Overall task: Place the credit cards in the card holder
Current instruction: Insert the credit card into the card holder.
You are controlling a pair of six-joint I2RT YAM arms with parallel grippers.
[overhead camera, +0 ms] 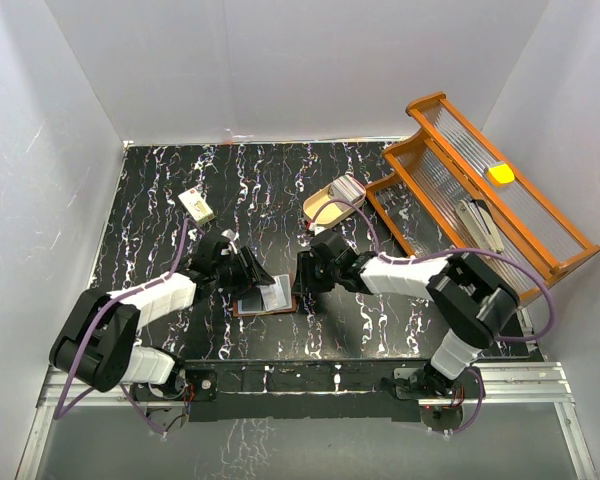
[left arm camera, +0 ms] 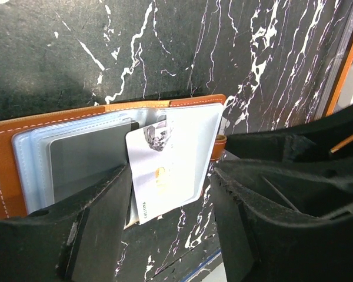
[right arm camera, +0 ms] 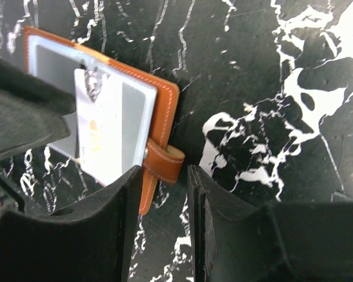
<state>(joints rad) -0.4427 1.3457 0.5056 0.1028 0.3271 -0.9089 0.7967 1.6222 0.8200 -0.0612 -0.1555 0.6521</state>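
Observation:
The card holder [overhead camera: 265, 298] lies open on the black marbled table, brown leather [left arm camera: 1, 158] outside, grey-blue pockets inside. A pale credit card [left arm camera: 170, 150] lies askew on its lining, the near corner overhanging the edge; a grey card [left arm camera: 85, 161] sits in a pocket beside it. My left gripper [left arm camera: 170, 179] is open, its fingers straddling that overhanging corner without pinching it. My right gripper [right arm camera: 163, 176] stands narrowly open at the holder's strap tab [right arm camera: 165, 160], at the edge of the holder [right arm camera: 163, 108]. More credit cards [overhead camera: 348, 186] rest in a beige tray.
The beige oval tray [overhead camera: 325, 205] sits behind the right gripper [overhead camera: 305, 275]. A small cream block [overhead camera: 195, 205] lies at the back left, behind the left gripper [overhead camera: 242, 268]. An orange rack [overhead camera: 480, 190] with a yellow piece fills the right side.

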